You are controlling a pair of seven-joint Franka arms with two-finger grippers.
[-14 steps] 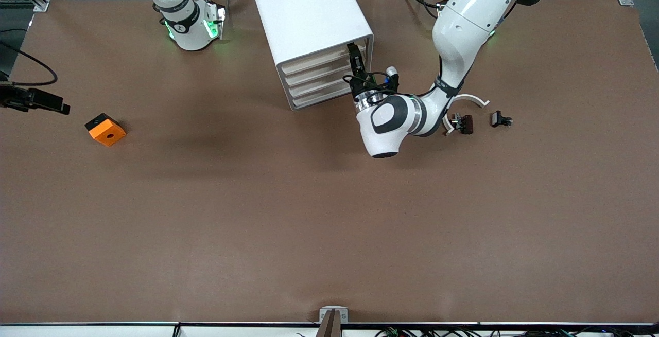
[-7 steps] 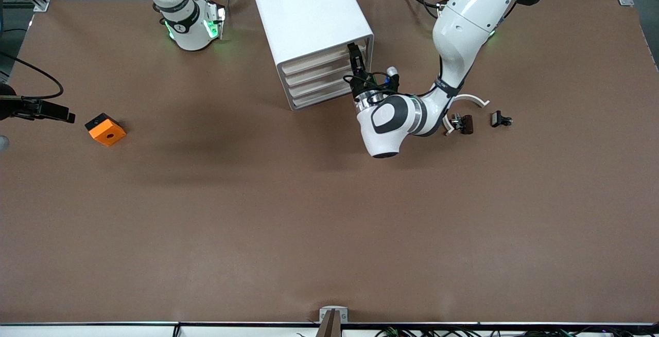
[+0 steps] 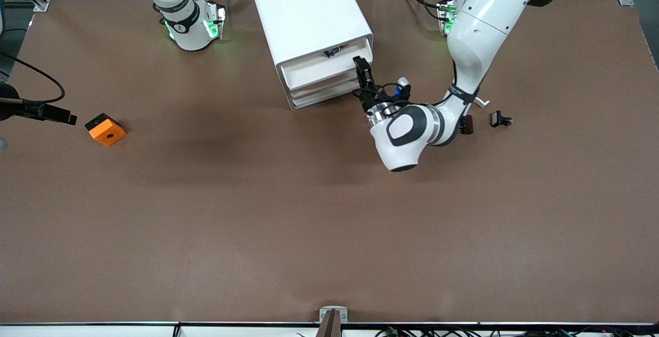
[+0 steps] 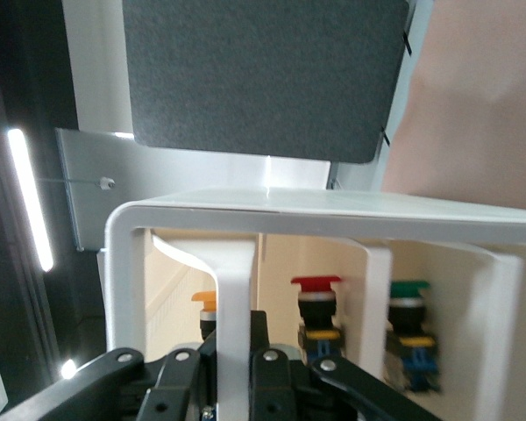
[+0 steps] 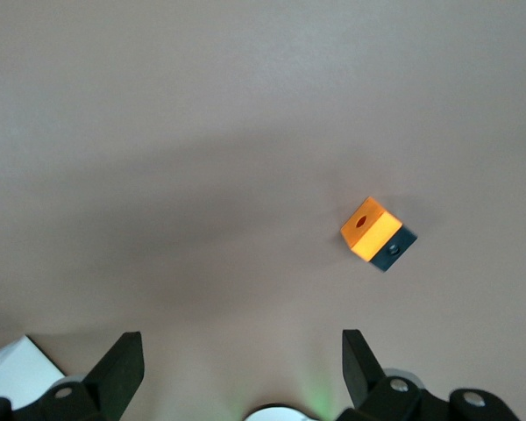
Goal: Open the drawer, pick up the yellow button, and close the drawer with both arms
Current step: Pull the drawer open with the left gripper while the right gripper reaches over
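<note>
Drawer (image 3: pixel 320 72) now out (left fingers (image 3: pixel 363 68) gripping), orange block (image 3: pixel 105 129) apart

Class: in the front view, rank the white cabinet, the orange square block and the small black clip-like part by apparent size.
1. White boxy cabinet, by far the largest.
2. Orange square block with a black hole.
3. Small black clip-like part, somewhat smaller than the block.

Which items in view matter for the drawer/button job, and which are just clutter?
Job: drawer, partly out; orange-capped button inside; left gripper clamped on its front; right gripper open over table.
Lying about: orange block; black clips. Also in the cabinet: red button; green button.
</note>
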